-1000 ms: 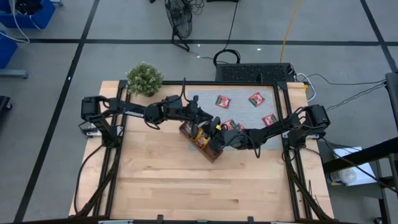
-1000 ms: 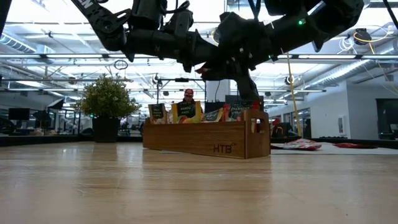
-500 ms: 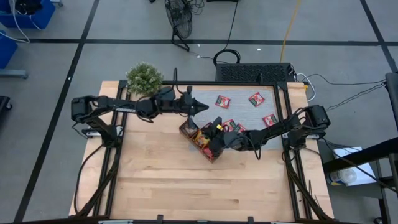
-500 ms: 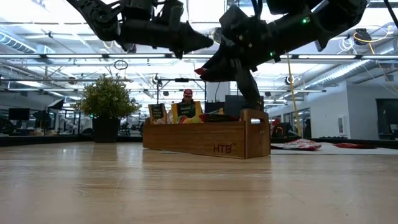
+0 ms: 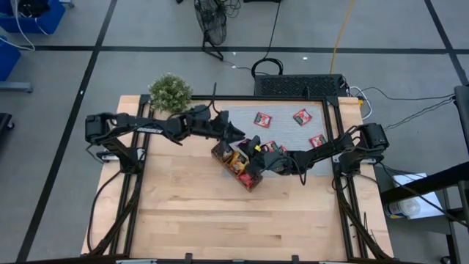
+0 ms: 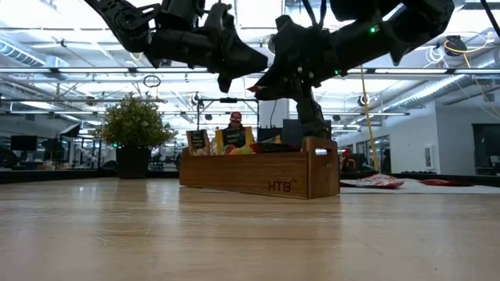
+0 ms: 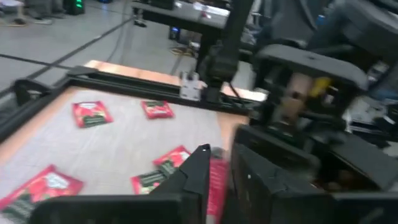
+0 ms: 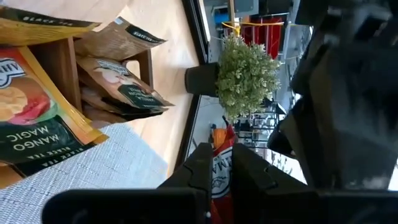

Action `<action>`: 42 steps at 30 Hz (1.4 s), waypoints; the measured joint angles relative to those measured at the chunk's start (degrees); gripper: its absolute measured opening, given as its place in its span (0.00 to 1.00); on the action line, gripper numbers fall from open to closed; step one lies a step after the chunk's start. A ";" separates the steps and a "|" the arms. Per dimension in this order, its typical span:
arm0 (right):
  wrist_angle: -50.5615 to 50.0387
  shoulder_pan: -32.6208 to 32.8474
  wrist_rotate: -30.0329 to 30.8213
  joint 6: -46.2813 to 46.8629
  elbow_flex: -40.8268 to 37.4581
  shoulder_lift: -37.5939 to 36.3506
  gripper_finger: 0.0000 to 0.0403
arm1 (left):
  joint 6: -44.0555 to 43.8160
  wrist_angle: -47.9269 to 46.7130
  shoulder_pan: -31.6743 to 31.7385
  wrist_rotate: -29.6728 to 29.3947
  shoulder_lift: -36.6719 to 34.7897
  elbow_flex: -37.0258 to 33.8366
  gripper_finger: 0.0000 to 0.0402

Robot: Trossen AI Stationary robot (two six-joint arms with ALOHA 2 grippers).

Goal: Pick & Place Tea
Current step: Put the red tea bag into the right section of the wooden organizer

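Above the wooden tray, the right gripper pinches a red tea sachet, the left gripper has its fingers nearly together, and more sachets lie on the grey mat.

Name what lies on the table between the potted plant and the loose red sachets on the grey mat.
High view: the left gripper and its arm cross above that stretch of the table, between potted plant and red sachets.

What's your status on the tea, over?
Right claw shut on a red sachet above the wooden tray. Left claw close beside it, near the tray's end. More red sachets loose on the grey mat.
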 joint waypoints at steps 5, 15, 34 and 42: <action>1.57 -0.24 -0.07 -0.87 0.00 0.00 0.06 | 0.76 0.49 -2.44 -1.71 0.40 0.00 0.28; 3.79 -0.22 -3.11 -1.79 0.00 0.00 0.06 | 2.19 2.65 -2.66 -4.59 2.34 0.00 0.34; 3.84 -0.07 -3.15 2.97 0.02 0.00 0.08 | 11.78 2.46 -1.58 0.28 1.73 0.00 0.01; 5.32 0.03 4.15 29.81 0.29 -0.22 0.15 | 21.94 1.25 0.21 -6.46 -3.33 -0.15 0.00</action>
